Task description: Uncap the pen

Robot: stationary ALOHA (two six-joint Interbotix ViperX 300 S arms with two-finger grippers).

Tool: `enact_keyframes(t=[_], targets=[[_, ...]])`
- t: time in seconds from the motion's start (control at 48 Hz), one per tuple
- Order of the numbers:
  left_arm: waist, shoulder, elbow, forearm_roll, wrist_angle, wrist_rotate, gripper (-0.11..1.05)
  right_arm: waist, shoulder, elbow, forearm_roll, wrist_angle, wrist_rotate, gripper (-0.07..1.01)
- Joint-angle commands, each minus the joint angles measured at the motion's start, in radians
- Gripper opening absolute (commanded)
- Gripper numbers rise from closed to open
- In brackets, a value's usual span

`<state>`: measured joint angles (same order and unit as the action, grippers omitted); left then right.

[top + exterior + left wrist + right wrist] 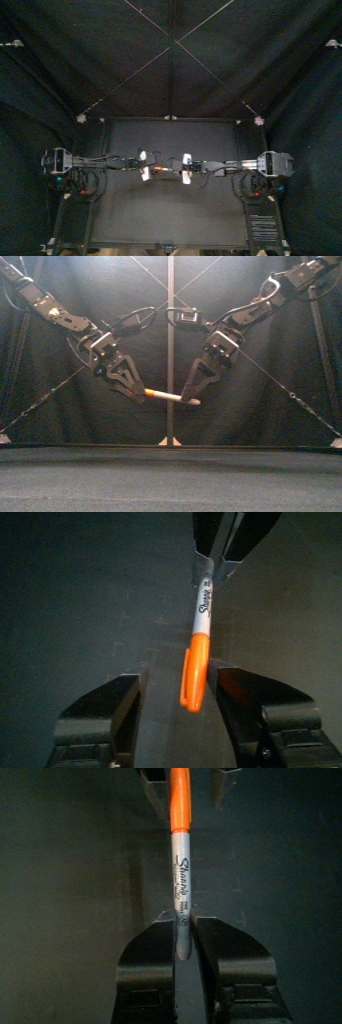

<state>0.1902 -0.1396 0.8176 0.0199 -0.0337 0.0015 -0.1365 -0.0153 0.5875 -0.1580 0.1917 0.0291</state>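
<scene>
Right tool clamped on pen barrel; left tool wide, flanking orange cap; cap on.

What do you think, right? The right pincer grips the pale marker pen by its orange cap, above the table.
No: the right pincer grips the pale marker pen by its pale barrel, not its orange cap, above the table. The right wrist view shows it.

Left pincer agape, right pincer tight.
</scene>
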Motion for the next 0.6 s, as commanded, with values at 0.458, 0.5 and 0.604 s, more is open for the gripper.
enact_keyframes(t=[0.458,0.5,0.604], targets=[[0.005,-0.021,-0.008,0.0,-0.003,0.0,0.34,-0.003,-0.029,0.002,0.005,-0.002,0.003,0.42],[0.003,-0.025,-0.003,-0.002,-0.002,0.0,0.34,-0.003,-0.032,0.006,0.005,0.002,0.003,0.42],[0.003,-0.034,0.012,-0.005,0.006,0.0,0.34,-0.003,-0.038,0.017,0.006,0.018,0.003,0.42]])
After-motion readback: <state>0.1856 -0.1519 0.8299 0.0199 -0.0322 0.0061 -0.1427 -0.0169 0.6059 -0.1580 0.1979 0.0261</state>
